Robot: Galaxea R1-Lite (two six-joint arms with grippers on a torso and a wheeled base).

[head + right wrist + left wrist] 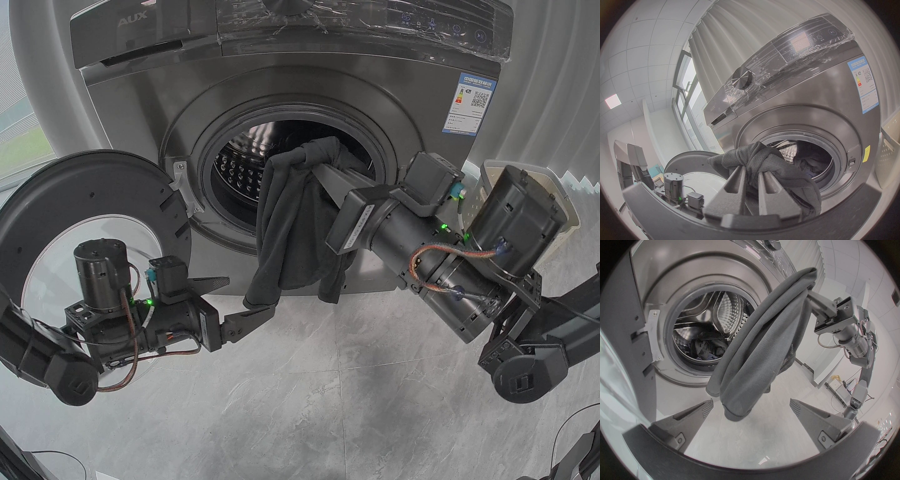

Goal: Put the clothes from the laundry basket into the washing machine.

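At the mouth of the washing machine [350, 81], head view: the grey garment [294, 219] is hung from the right tool [322, 167] and draped past the 6 o'clock rim. Left wrist view: the left tool [750, 402] is held apart under the hem. Right wrist view: the right tool is clamped on bunched cloth, which is judged soft, light and slip-prone.

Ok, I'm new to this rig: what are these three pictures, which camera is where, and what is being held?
It is a two-armed robot facing a front-loading washing machine with its door swung open. The overview comes from a camera on its head; the other two come from cameras on the wrists. The right gripper is shut on a dark grey garment, holding it at the mouth of the drum. The left gripper is open at its hanging end. Dark clothes lie in the drum; the laundry basket stands on the robot's right.
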